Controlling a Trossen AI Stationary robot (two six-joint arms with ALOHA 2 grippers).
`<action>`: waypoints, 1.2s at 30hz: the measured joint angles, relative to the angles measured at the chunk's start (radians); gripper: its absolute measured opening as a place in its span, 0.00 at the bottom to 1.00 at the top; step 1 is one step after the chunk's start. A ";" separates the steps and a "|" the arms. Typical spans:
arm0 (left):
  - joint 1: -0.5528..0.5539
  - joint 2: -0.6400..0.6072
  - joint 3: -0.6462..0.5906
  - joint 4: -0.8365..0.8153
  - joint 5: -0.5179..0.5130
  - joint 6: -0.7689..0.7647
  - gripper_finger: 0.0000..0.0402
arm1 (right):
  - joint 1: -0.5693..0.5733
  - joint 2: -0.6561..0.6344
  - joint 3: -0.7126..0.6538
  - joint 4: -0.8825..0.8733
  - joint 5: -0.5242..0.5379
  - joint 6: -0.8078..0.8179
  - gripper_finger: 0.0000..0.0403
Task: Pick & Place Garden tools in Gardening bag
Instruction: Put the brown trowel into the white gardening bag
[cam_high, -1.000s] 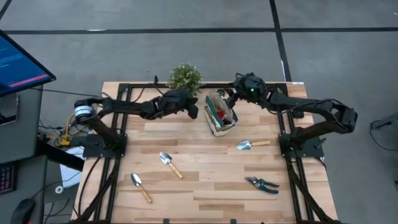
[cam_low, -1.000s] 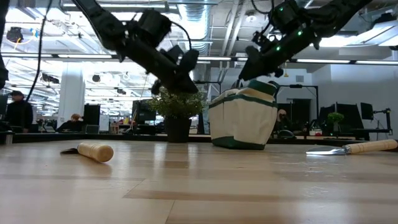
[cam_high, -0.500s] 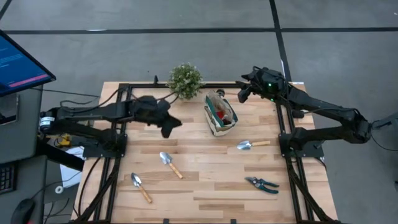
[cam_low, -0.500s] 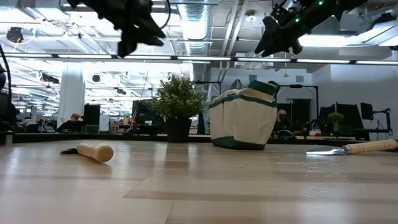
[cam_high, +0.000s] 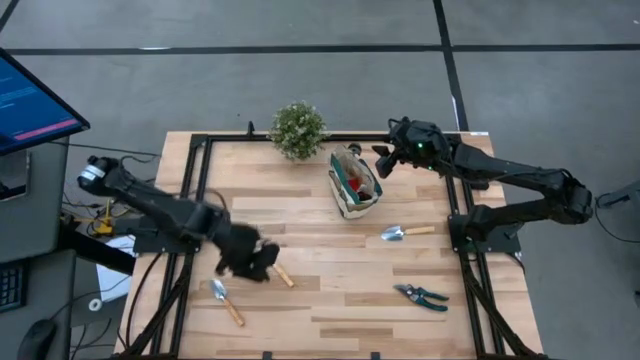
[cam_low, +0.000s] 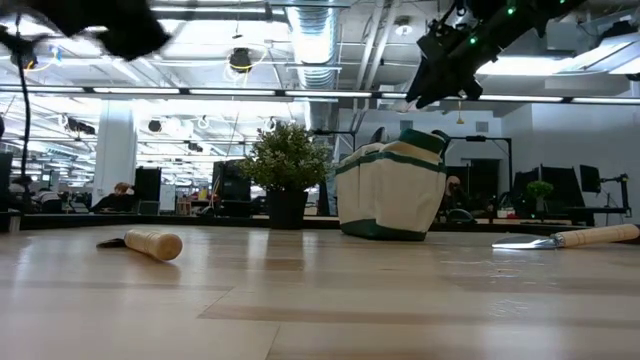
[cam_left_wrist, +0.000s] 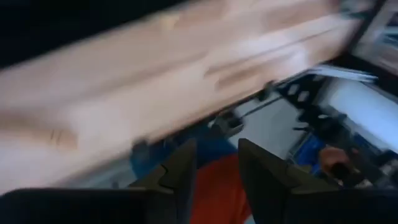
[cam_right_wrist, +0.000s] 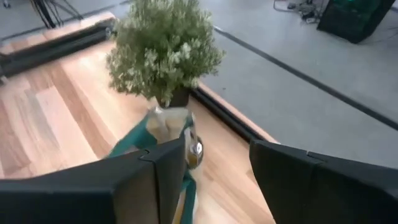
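Observation:
The beige gardening bag (cam_high: 355, 186) with teal trim stands upright at the table's far middle (cam_low: 392, 190), something red showing inside it. My right gripper (cam_high: 382, 163) hangs open above the bag's far right corner (cam_right_wrist: 217, 162), clear of it. My left gripper (cam_high: 255, 265) is open (cam_left_wrist: 217, 165) over the near left of the table. It hovers above a trowel whose wooden handle (cam_high: 283, 276) sticks out from under it. A second trowel (cam_high: 226, 301) lies near the front left, a third (cam_high: 405, 232) right of centre. Teal-handled shears (cam_high: 421, 296) lie at the near right.
A bushy potted plant (cam_high: 298, 128) stands at the far edge, just left of the bag. A black frame (cam_high: 200, 180) borders the wooden table (cam_high: 340, 330). A monitor (cam_high: 30, 100) stands off the table's left side.
My left gripper has swung quickly from beside the plant and bag toward the table's near left, and now hangs over the middle trowel. My right gripper has risen from the bag's far end and drawn a little toward the right edge. The bag and tools have stayed put.

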 joint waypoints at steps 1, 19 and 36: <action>-0.044 0.008 -0.001 -0.006 0.000 -0.060 0.27 | 0.005 -0.001 0.000 0.004 0.001 0.000 0.43; -0.338 0.246 0.000 -0.051 -0.061 -0.381 0.17 | 0.024 0.006 0.000 -0.048 0.000 -0.027 0.44; -0.304 0.195 0.001 0.265 -0.455 -0.236 0.08 | 0.024 0.006 0.000 -0.049 -0.024 0.050 0.42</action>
